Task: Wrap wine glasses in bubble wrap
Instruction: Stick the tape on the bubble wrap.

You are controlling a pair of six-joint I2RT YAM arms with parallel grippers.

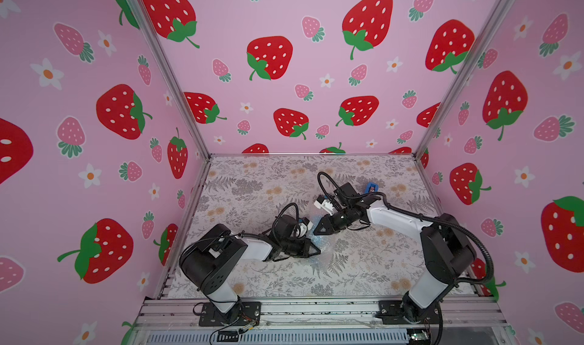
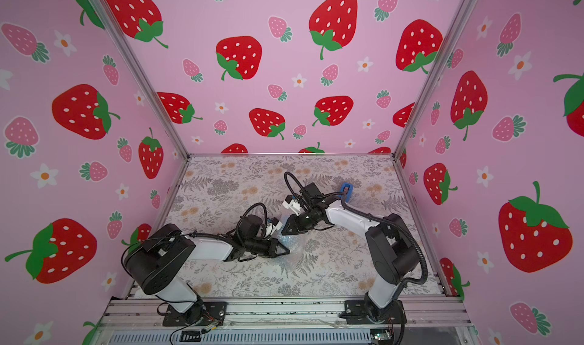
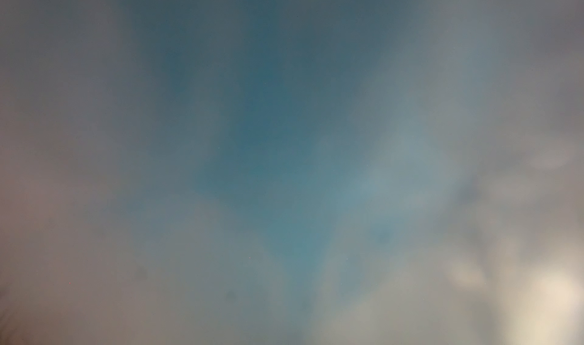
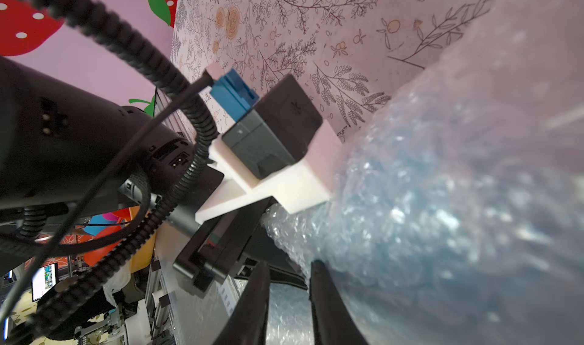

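Note:
The bubble wrap (image 1: 327, 244) lies bunched in the middle of the table, between the two gripper tips in both top views. A light blue tint inside it is the wine glass (image 4: 426, 220), covered by the wrap and seen only as a blur. My right gripper (image 4: 290, 264) comes in from the right, its jaws narrowed on a fold of the wrap. My left gripper (image 1: 317, 251) reaches in from the left, shut to a point on the wrap's edge. The left wrist view is only blue-grey blur, its lens against the bundle (image 3: 268, 122).
A small dark blue tape dispenser (image 1: 372, 188) stands on the floral table behind the right arm. The left arm's wrist camera (image 4: 271, 131) on its white mount sits close to the bundle. Pink strawberry walls (image 1: 284, 74) close in three sides.

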